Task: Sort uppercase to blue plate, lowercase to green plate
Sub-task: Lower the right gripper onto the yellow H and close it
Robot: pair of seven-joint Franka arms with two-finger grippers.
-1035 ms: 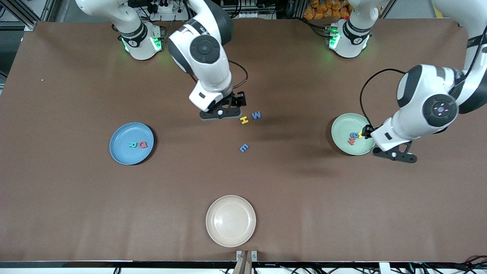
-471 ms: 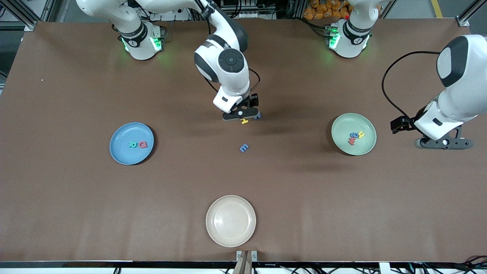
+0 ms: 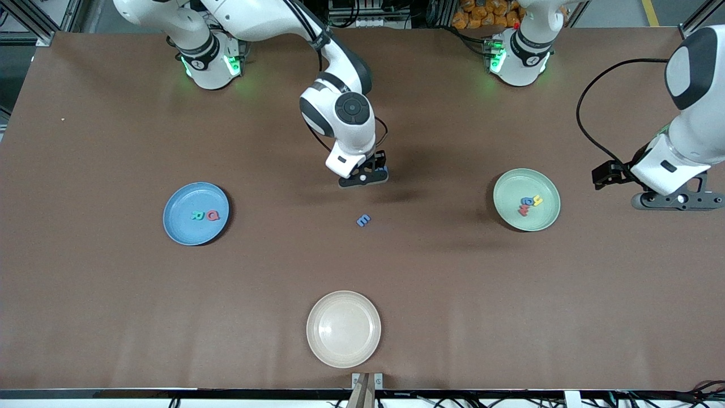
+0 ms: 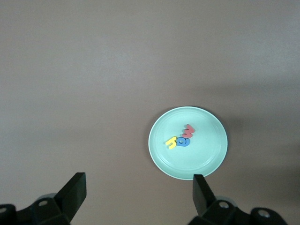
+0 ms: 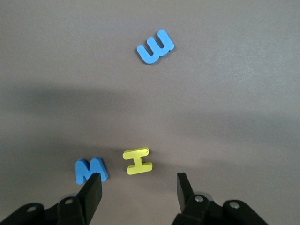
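The cream plate (image 3: pixel 343 328) lies nearest the front camera. Farther, the blue E (image 3: pixel 363 220) lies on the table, not under any claw. The right claw (image 5: pixel 139 190) is low over the table, fingers spread, the yellow H (image 5: pixel 137 161) between them and the blue w (image 5: pixel 89 169) beside one finger. The blue plate (image 3: pixel 180 226) holds the green R (image 3: pixel 197 215) and red Q (image 3: pixel 212 215), toward the right arm's end. The left claw (image 4: pixel 138 192) hangs spread, beside the green plate (image 3: pixel 510 218), which holds three letters.

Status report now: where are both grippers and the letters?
Right gripper low over yellow H, jaws open astride it, blue w beside one jaw. Left gripper open, empty, waiting near green plate. Blue E on table.
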